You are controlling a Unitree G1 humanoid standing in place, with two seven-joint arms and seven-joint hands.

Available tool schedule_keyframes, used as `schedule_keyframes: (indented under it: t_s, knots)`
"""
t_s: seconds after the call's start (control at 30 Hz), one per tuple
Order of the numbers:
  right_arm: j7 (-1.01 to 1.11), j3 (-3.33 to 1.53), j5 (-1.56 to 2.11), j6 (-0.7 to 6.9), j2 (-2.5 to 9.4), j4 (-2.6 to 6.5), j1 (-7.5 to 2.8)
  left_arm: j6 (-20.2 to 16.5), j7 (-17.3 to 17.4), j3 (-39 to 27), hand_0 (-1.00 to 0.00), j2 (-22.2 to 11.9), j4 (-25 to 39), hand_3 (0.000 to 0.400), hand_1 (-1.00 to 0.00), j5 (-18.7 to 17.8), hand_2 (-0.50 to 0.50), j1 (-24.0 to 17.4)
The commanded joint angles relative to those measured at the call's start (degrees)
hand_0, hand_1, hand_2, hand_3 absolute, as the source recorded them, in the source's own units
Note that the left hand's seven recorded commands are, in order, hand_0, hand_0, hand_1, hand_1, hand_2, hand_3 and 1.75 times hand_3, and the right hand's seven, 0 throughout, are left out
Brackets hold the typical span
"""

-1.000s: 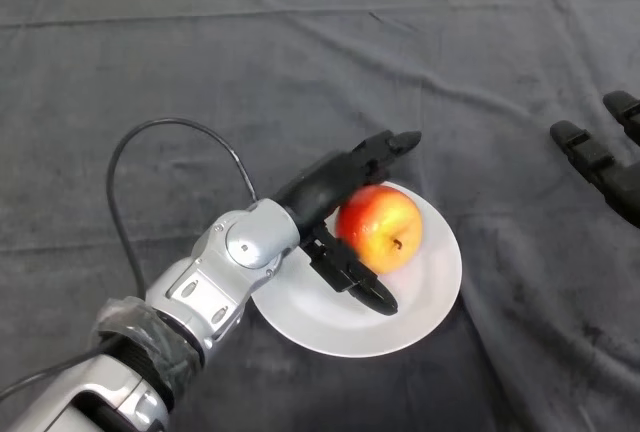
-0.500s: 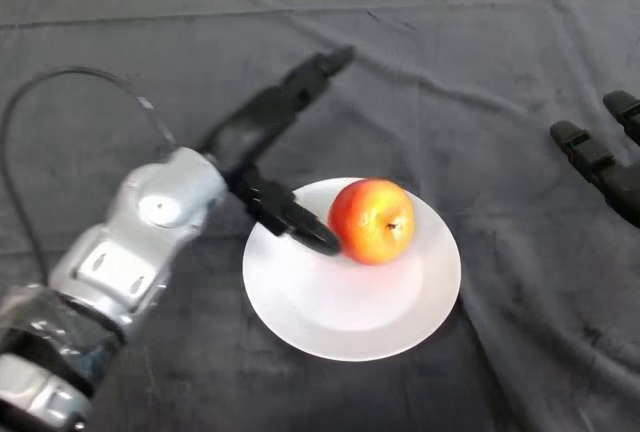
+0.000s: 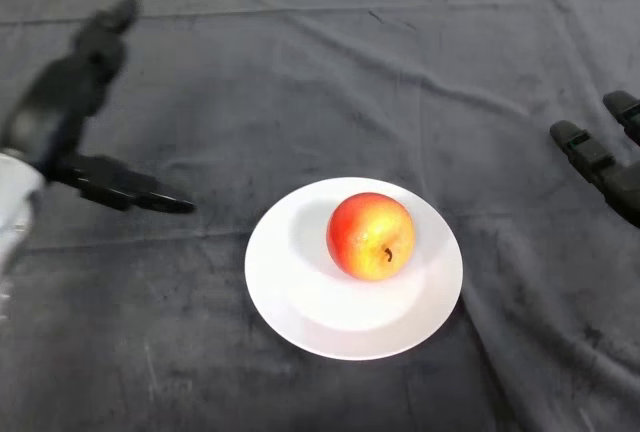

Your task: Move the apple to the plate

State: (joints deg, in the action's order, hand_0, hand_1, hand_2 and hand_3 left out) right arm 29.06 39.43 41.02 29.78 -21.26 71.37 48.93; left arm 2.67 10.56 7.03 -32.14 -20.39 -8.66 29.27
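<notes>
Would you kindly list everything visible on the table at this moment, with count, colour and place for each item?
Round red-and-yellow apple: one, red with a yellow patch, resting on the plate, slightly toward its far side, stem end facing the camera.
Round white plate: one, white, lying flat on the cloth a little below the middle of the view.
Dark grey cloth: one, wrinkled, covering the whole table.
Black jointed object: dark, at the right edge of the view, only partly visible; what it is cannot be told.
Left hand: one, black, at the far left of the view, well apart from the plate, fingers spread and holding nothing.
</notes>
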Motion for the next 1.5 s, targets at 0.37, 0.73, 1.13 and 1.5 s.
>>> schedule_keyframes:
  t_s: [0.37, 0.73, 1.13, 1.5]
  knots:
    - [0.25, 0.97, -0.22, 0.03, -1.08, -2.38, 0.96, 4.1, -5.2, -14.5, 0.0, -6.2, -4.0, 0.0, 0.0, -3.0, 0.0, -4.8]
    - [0.26, 0.98, -0.21, 0.05, -1.11, -2.33, 0.99, 5.0, -9.2, -24.1, 0.0, -8.9, -7.8, 0.0, 0.0, -4.6, 0.0, -5.6]
    - [0.3, 1.0, -0.2, 0.07, -1.17, -2.2, 1.05, 9.1, -13.6, -35.1, 0.0, -11.3, -9.5, 0.0, 0.0, -6.2, 0.0, -9.6]
    - [0.36, 1.04, -0.19, 0.08, -1.24, -2.02, 1.13, 12.8, -17.0, -41.7, 0.0, -12.1, -13.7, 0.0, 0.0, -6.6, 0.0, -10.8]
